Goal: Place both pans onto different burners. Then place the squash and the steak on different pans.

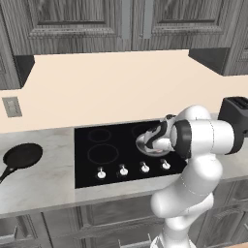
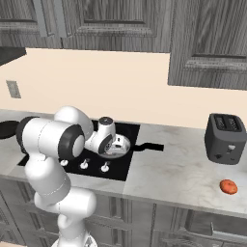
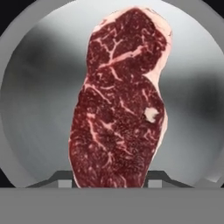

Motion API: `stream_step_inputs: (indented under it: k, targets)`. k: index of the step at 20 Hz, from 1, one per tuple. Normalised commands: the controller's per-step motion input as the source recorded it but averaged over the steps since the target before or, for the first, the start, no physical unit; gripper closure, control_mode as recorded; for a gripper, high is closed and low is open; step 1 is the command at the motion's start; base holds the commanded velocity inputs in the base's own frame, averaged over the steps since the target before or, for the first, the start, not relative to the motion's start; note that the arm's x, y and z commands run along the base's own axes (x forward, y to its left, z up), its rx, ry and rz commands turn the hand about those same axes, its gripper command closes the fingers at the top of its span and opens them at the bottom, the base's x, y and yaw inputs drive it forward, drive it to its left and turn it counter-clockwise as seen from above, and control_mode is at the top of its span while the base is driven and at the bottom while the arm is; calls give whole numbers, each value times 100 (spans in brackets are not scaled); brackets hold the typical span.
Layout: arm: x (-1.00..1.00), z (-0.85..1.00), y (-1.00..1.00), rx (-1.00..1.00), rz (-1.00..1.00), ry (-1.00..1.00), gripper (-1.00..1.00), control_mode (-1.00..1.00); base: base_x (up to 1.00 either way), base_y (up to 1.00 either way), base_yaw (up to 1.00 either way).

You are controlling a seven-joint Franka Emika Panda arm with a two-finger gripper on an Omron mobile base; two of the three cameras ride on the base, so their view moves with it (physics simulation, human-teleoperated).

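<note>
The steak [image 3: 120,100] hangs in front of the silver pan [image 3: 39,109], and you can see your end effector [image 3: 109,179] closed on its lower end, one fingertip [image 3: 61,178] on each side. That pan sits on the black cooktop [image 1: 87,169] at a right-hand burner, under your arm, its black handle pointing right over the counter [image 2: 169,169]. The black pan [image 1: 22,156] rests on the counter left of the cooktop, while the squash [image 2: 228,186] lies far right, in front of the toaster [image 2: 226,138].

A dark toaster [image 2: 226,138] stands on the marbled counter [image 2: 178,176], below grey wood cabinets [image 2: 207,41].
</note>
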Motion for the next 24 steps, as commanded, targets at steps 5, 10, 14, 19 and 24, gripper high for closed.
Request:
stream_step_inputs:
  k: [5,10,14,19,24]
  targets:
    - [0,0,0,0,0,0,-100,-100,0,0,0]
    - [-1,21,6,0,0,0,-100,-100,0,0,0]
    - [-5,54,10,0,-1,0,-100,-100,0,0,0]
    - [-31,55,0,0,-2,0,-100,-100,0,0,0]
    - [-55,57,0,0,-1,0,-100,-100,0,0,0]
